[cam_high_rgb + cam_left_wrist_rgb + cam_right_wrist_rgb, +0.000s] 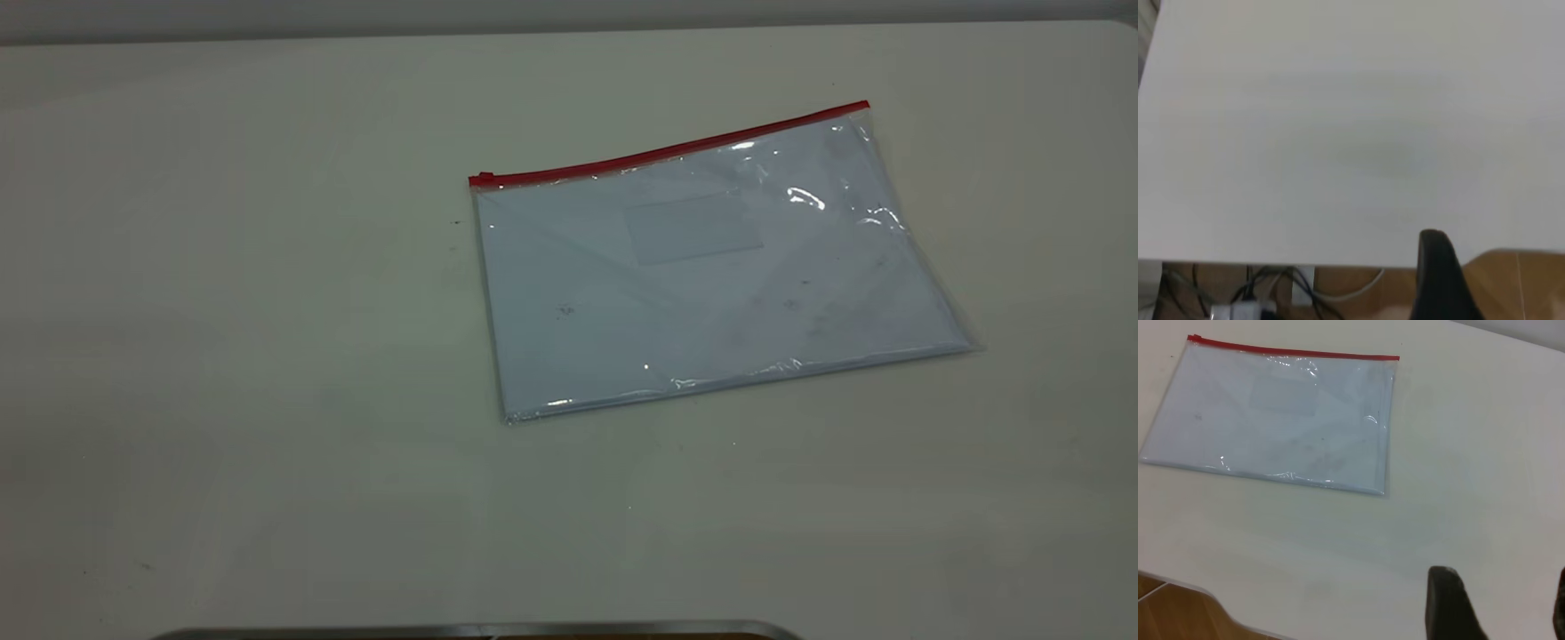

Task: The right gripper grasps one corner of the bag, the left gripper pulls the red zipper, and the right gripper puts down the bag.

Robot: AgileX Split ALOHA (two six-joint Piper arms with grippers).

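The bag (711,276) lies flat on the white table (267,356), right of centre, with white-bluish paper inside. The red zipper (667,151) runs along its far long edge, with the slider tab (484,178) at the left end. The crinkled corner of the bag (858,116) is at the zipper's right end. Neither arm shows in the exterior view. In the right wrist view the bag (1271,420) lies far off; my right gripper (1503,607) is open and empty over bare table. My left gripper (1501,280) shows one black finger (1438,267) by the table edge, open and empty.
The left wrist view shows the table's edge (1271,261) with cables (1251,293) and wooden floor below. The right wrist view shows a rounded table corner (1211,597). A metal rim (480,631) lies at the bottom of the exterior view.
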